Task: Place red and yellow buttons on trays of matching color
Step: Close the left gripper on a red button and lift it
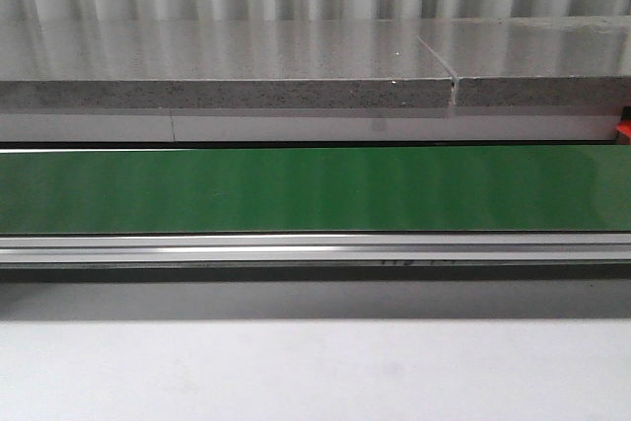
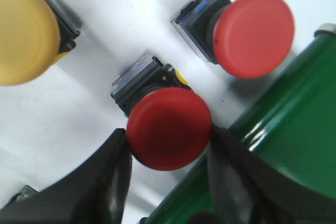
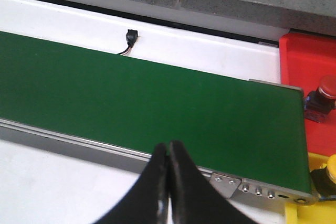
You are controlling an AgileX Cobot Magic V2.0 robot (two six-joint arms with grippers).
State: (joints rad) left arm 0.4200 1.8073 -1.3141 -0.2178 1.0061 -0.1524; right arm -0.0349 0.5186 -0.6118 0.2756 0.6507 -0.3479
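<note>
Left gripper (image 2: 170, 145) stood wide around a red button (image 2: 169, 128), fingers (image 2: 105, 182) at either side of its cap, beside the green belt (image 2: 283, 145). Right gripper (image 3: 168, 156) pinched shut on nothing above the belt's near edge, with red tray (image 3: 307, 56) and yellow tray (image 3: 315, 213) past the belt's end.

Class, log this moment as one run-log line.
left hand: around round red push button, grip unconfirmed | right hand: shut, empty, over green conveyor belt
</note>
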